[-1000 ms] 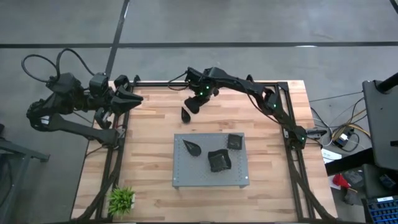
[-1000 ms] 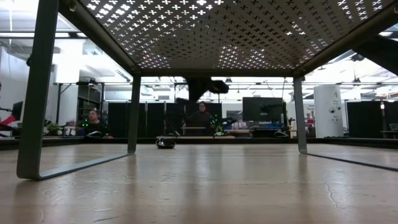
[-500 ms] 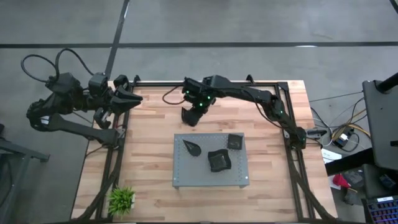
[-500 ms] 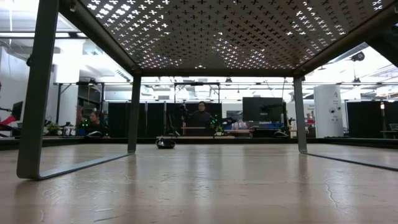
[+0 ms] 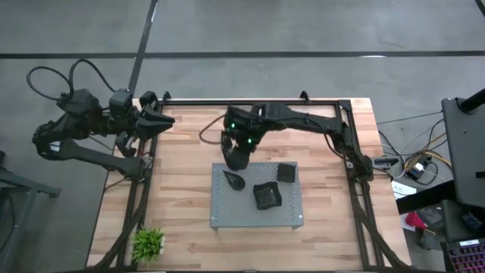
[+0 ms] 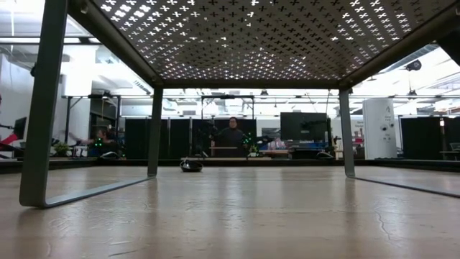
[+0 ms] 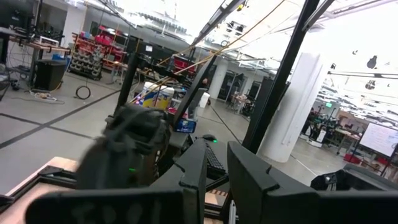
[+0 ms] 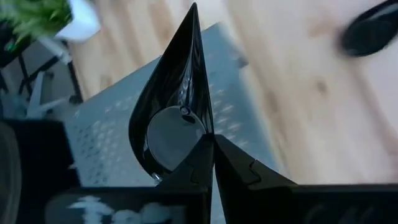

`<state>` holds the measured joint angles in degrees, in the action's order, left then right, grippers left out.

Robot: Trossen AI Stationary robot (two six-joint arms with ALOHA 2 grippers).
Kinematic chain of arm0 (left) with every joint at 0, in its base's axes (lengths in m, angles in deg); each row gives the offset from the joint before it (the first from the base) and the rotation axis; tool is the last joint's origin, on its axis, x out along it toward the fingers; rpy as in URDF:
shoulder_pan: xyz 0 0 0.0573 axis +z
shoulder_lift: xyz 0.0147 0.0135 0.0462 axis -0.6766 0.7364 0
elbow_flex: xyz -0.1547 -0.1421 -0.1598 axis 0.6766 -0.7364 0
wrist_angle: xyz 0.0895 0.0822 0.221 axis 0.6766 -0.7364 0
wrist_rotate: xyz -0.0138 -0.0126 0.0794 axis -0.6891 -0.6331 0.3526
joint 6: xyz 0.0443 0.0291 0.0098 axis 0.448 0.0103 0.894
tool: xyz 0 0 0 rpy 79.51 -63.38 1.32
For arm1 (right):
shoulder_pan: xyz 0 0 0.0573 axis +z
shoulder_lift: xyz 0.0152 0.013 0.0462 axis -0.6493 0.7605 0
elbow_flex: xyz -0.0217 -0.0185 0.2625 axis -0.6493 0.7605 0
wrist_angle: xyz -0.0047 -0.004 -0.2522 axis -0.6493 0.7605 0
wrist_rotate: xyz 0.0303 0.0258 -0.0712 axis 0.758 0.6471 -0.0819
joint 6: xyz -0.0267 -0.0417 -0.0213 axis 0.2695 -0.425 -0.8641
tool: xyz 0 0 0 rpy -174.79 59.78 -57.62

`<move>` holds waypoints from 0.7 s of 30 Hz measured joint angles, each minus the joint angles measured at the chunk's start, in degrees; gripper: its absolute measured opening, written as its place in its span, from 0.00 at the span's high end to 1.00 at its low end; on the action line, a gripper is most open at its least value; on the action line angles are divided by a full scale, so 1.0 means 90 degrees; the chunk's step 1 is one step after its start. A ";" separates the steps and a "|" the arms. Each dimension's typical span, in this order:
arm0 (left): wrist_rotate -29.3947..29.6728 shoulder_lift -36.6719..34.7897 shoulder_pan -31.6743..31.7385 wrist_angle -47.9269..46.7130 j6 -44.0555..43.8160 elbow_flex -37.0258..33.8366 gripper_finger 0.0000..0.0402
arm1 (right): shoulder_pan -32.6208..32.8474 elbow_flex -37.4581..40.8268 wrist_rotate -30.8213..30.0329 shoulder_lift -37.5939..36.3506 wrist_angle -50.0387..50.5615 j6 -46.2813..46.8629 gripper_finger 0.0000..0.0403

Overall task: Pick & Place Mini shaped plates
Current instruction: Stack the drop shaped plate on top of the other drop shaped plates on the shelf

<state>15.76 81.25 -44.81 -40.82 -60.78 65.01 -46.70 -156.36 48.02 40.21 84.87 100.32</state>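
Observation:
My right gripper hangs over the far left edge of the grey perforated board, shut on a black teardrop-shaped mini plate. On the board lie another teardrop plate and two square plates. One more black plate lies on the wooden table beyond the board, also seen in the low view as a small dark plate. My left gripper waits at the table's far left corner, its fingers a narrow gap apart with nothing between them. My right gripper pinches the teardrop plate's rim at its rounded end between its two fingers. The fingers slant down from the far side. The plate is lifted clear above the board, and its pointed tip points away from the fingers.
The board stands on legs above the table's middle. A small green plant stands at the near left corner. A black frame rail runs along the table's right side. Bare wood lies left of the board.
My right gripper has carried the teardrop plate from the table's far side toward the near edge, up to the board's far left edge. It has risen out of the low view and rolled somewhat. It has stayed shut on the plate.

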 joint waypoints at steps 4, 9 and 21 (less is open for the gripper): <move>-0.0002 0.0007 -0.0001 0.0000 -0.0002 0.0000 0.86 | 0.0287 0.0000 0.0112 0.0000 0.0024 -0.0108 0.98; 0.0000 0.0007 0.0001 0.0000 -0.0005 -0.0007 0.86 | 0.0599 0.0000 0.0005 0.0002 0.0024 -0.0316 0.98; -0.0002 0.0007 0.0002 0.0000 -0.0012 -0.0010 0.86 | 0.0647 0.0229 -0.0327 0.0012 0.0025 -0.0342 0.98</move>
<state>15.73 81.32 -44.79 -40.82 -60.89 64.92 -40.87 -154.30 45.08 40.32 85.10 97.24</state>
